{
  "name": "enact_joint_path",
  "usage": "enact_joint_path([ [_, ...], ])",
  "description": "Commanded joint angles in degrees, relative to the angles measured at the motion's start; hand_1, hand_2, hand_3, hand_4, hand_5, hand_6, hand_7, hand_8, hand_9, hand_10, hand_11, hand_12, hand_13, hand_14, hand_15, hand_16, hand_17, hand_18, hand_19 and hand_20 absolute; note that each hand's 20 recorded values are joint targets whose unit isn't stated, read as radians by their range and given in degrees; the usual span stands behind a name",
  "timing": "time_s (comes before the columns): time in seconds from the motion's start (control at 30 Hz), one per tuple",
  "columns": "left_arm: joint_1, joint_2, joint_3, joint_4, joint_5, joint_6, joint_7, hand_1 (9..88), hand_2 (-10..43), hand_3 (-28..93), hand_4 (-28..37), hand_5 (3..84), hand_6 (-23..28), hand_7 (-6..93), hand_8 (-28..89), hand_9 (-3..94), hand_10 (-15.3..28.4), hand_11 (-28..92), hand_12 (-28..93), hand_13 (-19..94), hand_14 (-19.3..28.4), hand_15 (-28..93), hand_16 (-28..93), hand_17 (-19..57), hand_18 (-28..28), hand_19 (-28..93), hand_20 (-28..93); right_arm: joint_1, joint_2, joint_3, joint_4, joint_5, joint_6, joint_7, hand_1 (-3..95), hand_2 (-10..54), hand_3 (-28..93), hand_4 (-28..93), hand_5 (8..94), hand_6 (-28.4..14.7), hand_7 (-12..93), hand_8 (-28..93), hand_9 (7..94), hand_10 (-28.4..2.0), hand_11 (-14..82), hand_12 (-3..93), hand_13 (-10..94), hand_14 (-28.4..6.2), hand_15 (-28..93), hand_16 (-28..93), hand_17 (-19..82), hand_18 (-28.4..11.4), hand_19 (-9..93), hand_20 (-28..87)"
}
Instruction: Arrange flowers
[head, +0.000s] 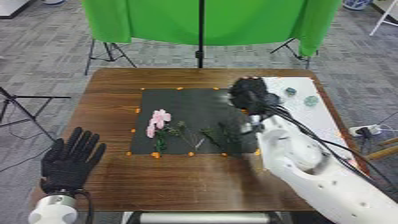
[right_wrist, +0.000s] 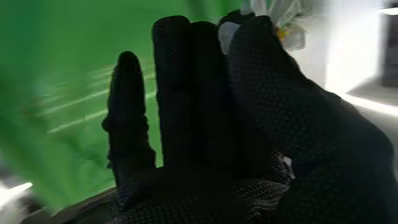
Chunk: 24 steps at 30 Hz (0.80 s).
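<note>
My right hand (head: 249, 94) is over the back right part of the dark mat (head: 191, 107) in the head view, beside the white sheet. In the right wrist view, my right hand (right_wrist: 275, 95) is half open and holds nothing. Pink flowers (head: 160, 119) lie on the mat's left part. Green stems (head: 182, 131) and a darker green sprig (head: 213, 134) lie along its front half. My left hand (head: 71, 162) is palm-up at the table's left front, fingers straight and spread.
Two small bluish-green pieces, one (head: 290, 91) farther back than the other (head: 311, 101), rest on the white sheet (head: 300, 84) at the right. Orange markers line the mat's edges. A green cloth (head: 160, 20) hangs behind the brown table (head: 107, 105).
</note>
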Motion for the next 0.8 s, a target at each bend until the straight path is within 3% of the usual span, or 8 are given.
enact_joint_path([
  [0.03, -0.66, 0.54, 1.63, 0.35, -0.77, 0.52, 0.25, 27.6, 20.9, 75, -28.3, 46.6, 8.6, 11.9, -8, 39.1, 14.9, 20, 13, 30, 14.2, 34, -4, -4.5, 14.4, 31, 17, 8.60, -10.31, -12.63, 3.26, -2.22, 4.08, -8.83, 59.9, -9.5, 70, -28, 78.9, 0.5, 24, 0, 73.5, -10.1, 9.8, 24.0, 63, -6.8, 27, 36, 22, -19.3, 68, 27],
  [0.23, -0.98, 1.01, 2.00, 0.37, -1.81, 1.06, 0.84, 27.7, 20.9, 75, -28.3, 46.8, 8.5, 11.9, -8, 39.3, 14.9, 20, 13, 30, 14.2, 35, -4, -4.5, 14.4, 31, 17, 12.37, -14.52, -19.52, 11.45, -3.01, 2.79, -9.38, 58.2, -9.5, 71, -28, 78.3, 1.0, 26, -1, 74.1, -9.8, 10.1, 24.2, 63, -6.4, 27, 36, 22, -19.2, 68, 28],
  [0.27, 1.66, 0.64, 0.64, -1.13, -1.81, 0.03, 0.56, 27.7, 20.9, 75, -28.3, 46.9, 8.5, 12.0, -8, 39.4, 14.9, 20, 13, 30, 14.2, 35, -4, -4.5, 14.4, 31, 17, 12.83, -14.03, -21.46, 10.03, -3.50, 2.86, -6.77, 58.2, -9.5, 71, -28, 78.3, 1.0, 26, -1, 74.2, -9.8, 10.1, 24.2, 63, -6.4, 27, 36, 22, -19.2, 68, 28],
  [0.3, -0.04, 1.01, 1.37, -0.23, -1.92, 0.66, 0.58, 27.7, 21.0, 75, -28.3, 47.0, 8.5, 12.0, -8, 39.6, 14.9, 20, 13, 31, 14.2, 35, -4, -4.5, 14.4, 31, 17, 12.84, -15.08, -20.65, 12.06, -3.51, 2.28, -7.21, 58.0, -9.5, 71, -28, 78.3, 1.0, 26, -1, 74.2, -9.8, 10.1, 24.3, 63, -6.3, 27, 36, 23, -19.3, 68, 28],
  [0.5, -0.54, 1.04, 1.35, 0.09, -2.82, 0.91, 0.48, 27.7, 21.1, 75, -28.3, 47.3, 8.5, 12.4, -8, 39.9, 14.8, 20, 13, 31, 14.2, 35, -4, -4.5, 14.3, 31, 17, 12.32, -16.33, -19.74, 14.37, -5.49, 1.02, -3.55, 58.2, -9.5, 71, -28, 77.9, 0.9, 27, -1, 73.9, -9.8, 10.1, 24.0, 63, -6.3, 27, 36, 23, -19.3, 69, 29],
  [0.67, -0.88, 1.04, 1.37, 0.36, -2.83, 1.35, 0.75, 27.7, 21.2, 75, -28.3, 47.4, 8.6, 12.5, -8, 40.1, 14.9, 21, 13, 31, 14.2, 35, -5, -4.4, 14.3, 31, 17, 11.79, -16.44, -19.11, 15.06, -6.64, -0.49, -1.56, 58.4, -9.5, 71, -28, 77.3, 0.6, 27, -2, 73.1, -10.2, 10.5, 23.7, 62, -6.6, 27, 35, 23, -19.7, 70, 30],
  [0.77, -2.21, 1.40, 1.90, 1.05, -3.08, 1.93, 0.89, 27.7, 21.2, 75, -28.3, 47.4, 8.6, 12.5, -8, 40.1, 14.8, 21, 13, 31, 14.2, 35, -5, -4.4, 14.3, 31, 17, 11.05, -16.74, -17.60, 15.83, -9.07, -3.26, -3.04, 58.4, -9.5, 71, -28, 76.3, 0.5, 27, -2, 72.0, -10.6, 11.7, 22.5, 61, -7.0, 28, 34, 23, -19.8, 70, 30],
  [0.8, -2.08, 1.45, 1.89, 0.91, -3.20, 1.86, 1.07, 27.7, 21.2, 75, -28.3, 47.4, 8.6, 12.5, -8, 40.1, 14.8, 21, 13, 31, 14.1, 35, -5, -4.4, 14.3, 31, 17, 10.87, -16.67, -17.58, 15.56, -9.28, -3.53, -3.18, 58.3, -9.5, 72, -28, 75.4, 0.3, 27, -3, 71.2, -11.0, 12.2, 21.9, 61, -7.3, 29, 34, 23, -19.9, 70, 30],
])
